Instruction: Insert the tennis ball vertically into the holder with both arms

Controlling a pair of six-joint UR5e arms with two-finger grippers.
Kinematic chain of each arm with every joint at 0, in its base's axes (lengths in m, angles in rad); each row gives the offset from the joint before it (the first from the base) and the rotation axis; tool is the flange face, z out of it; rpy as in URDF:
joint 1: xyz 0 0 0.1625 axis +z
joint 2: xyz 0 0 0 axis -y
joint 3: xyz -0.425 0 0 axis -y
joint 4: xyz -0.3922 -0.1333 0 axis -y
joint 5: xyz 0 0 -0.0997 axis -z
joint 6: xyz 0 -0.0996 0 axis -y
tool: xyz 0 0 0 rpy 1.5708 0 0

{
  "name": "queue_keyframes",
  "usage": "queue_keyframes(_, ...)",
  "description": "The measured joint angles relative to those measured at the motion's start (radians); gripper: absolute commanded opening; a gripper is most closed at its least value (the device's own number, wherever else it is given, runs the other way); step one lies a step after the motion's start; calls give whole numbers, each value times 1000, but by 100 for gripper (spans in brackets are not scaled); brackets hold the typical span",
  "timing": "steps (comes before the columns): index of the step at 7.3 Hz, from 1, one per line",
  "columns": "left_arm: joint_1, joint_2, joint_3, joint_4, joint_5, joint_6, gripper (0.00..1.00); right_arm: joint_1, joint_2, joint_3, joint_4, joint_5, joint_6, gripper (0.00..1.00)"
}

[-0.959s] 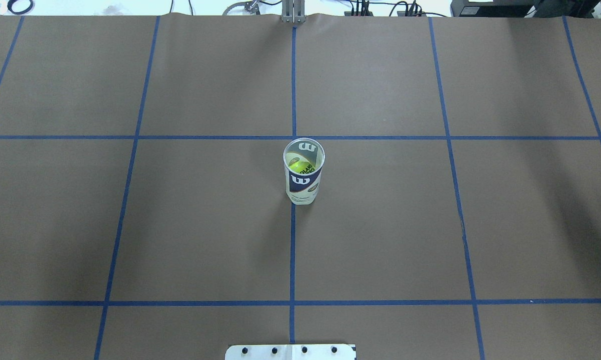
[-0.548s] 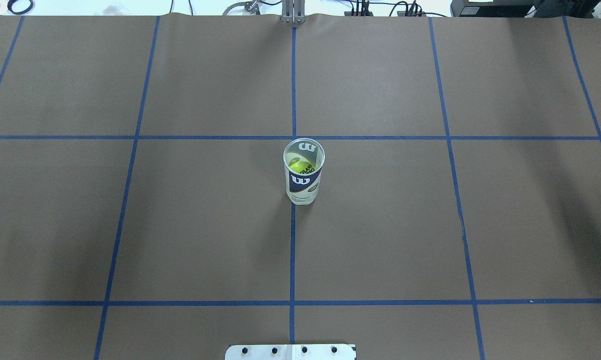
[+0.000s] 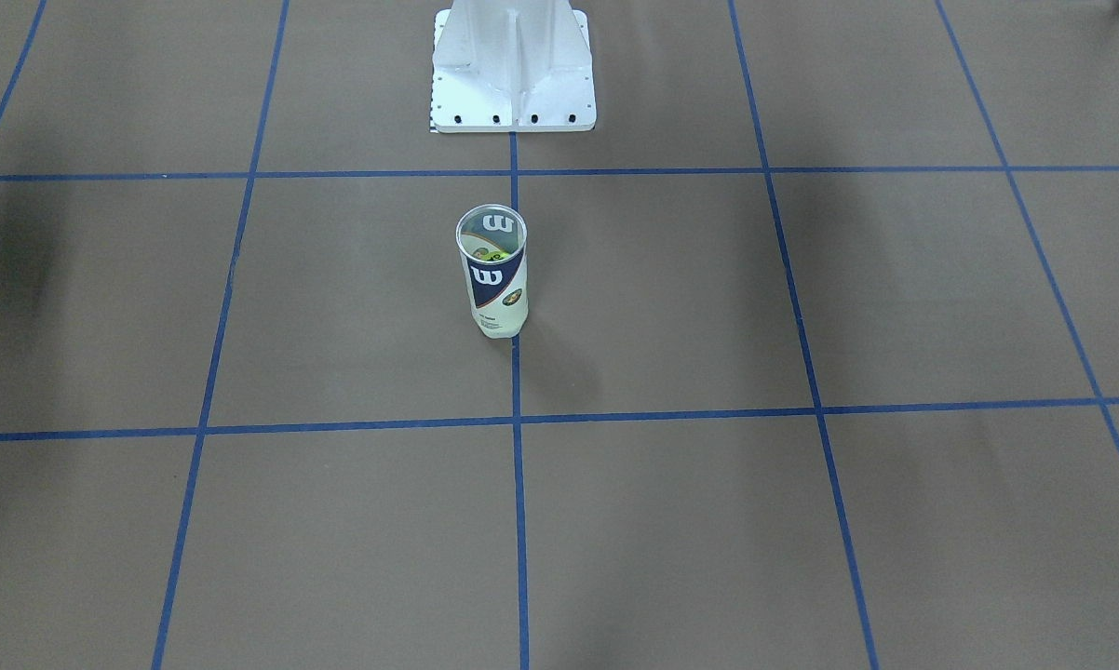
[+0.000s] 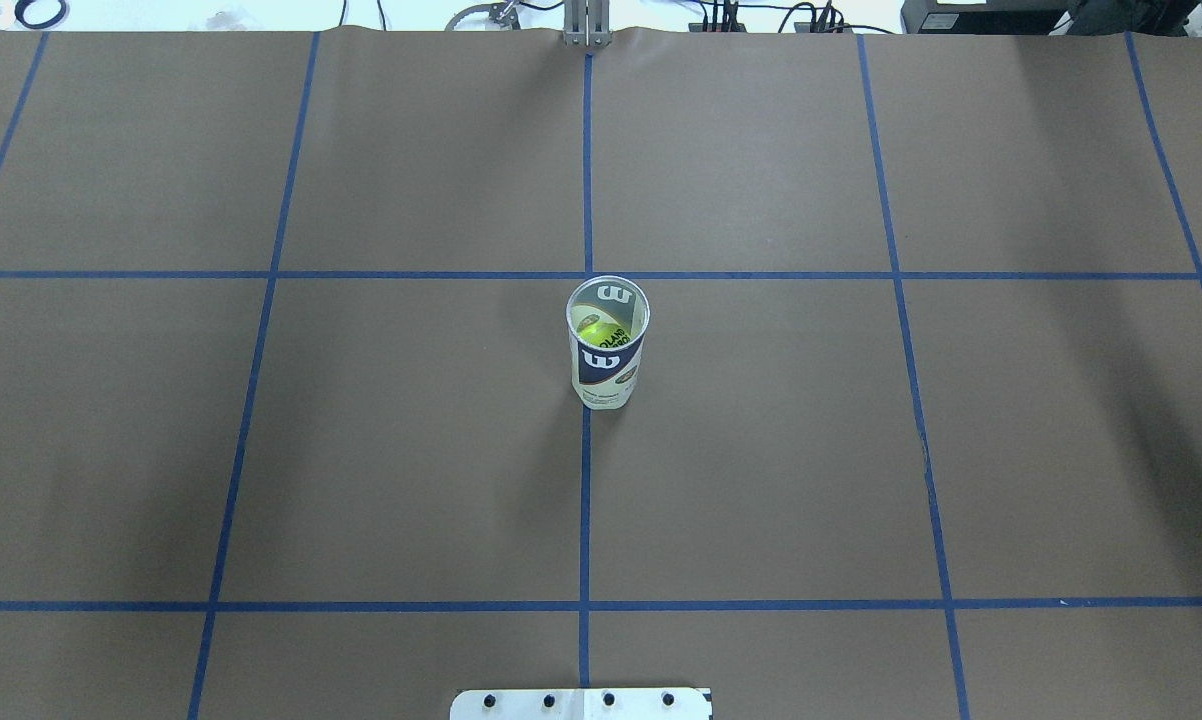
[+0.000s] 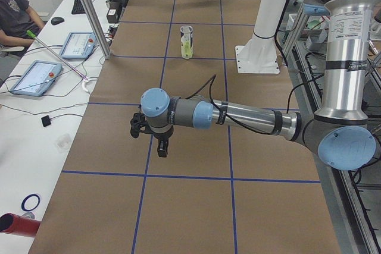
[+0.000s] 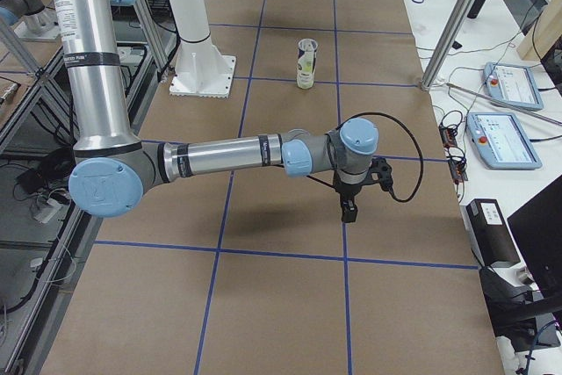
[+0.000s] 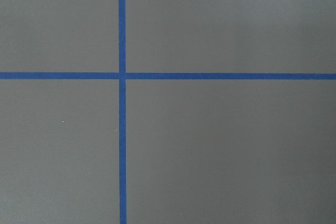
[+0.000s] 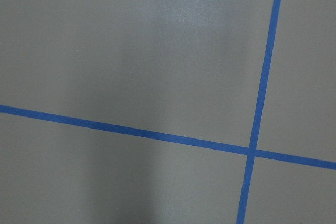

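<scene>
– Brown paper crossed by blue tape lines [image 4: 585,500] is spread over the table [image 4: 361,450]. Where is the holder found?

– The holder [image 4: 607,345] is seen upright near the table's middle, on the centre tape line. It is well apart from every edge, and the white pedestal base [image 3: 513,70] is set at the robot's edge. A yellow-green tennis ball [image 4: 593,328] is seen low inside it through the open mouth. No loose ball is seen on the table.

– How is the holder expected to handle?

– It is judged to be light and easily tipped, being tall with a narrow foot. Its thin clear wall would probably give under a hard squeeze, and the glossy label is likely to be slippery. A gentle hold across the lower body is advised, or just under the silvery rim, where more stiffness is expected. The ball is judged soft and felt-covered, so it should be held securely across its width.

– And the fingers?

– The left fingers [image 5: 163,149] are hung above the table towards its left edge, and the right fingers [image 6: 349,212] towards its right edge. Both are well apart from the holder and nothing is seen held in either. Whether they are spread or pressed together cannot be told from the side views.
</scene>
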Motion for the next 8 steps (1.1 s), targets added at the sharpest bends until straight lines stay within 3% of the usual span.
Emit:
queue_keyframes(4, 1, -11, 8, -1, 42, 4, 99, 7, 56, 9, -183, -3, -1, 100)
queue_keyframes(8, 1, -30, 7, -3, 57, 7, 99, 7, 61, 7, -221, -7, 6, 100)
